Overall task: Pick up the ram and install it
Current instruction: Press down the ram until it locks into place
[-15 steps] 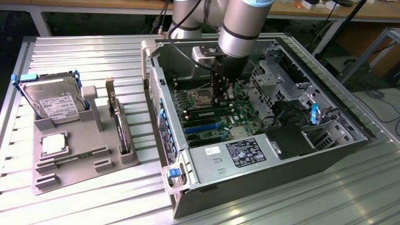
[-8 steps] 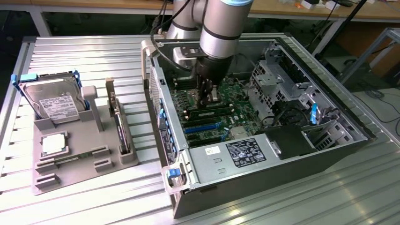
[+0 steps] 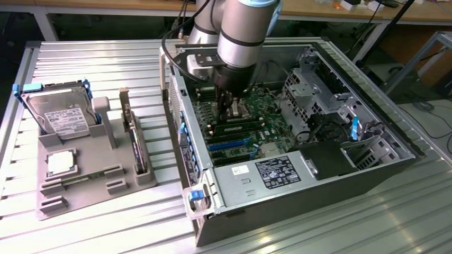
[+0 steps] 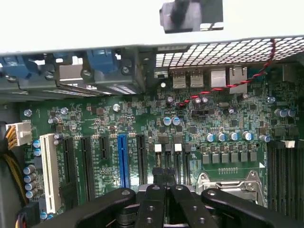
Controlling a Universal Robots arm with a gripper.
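The hand (image 3: 229,112) (fingers pressed together, nothing visibly held) is lowered inside the computer case (image 3: 367,159) over the motherboard (image 4: 142,137).

Long ram (image 3: 234,127) edge-down over motherboard

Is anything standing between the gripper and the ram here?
No. The gripper is down inside the computer case, over the motherboard, and what looks like the ram sits in a motherboard slot just under it. Nothing stands between them.
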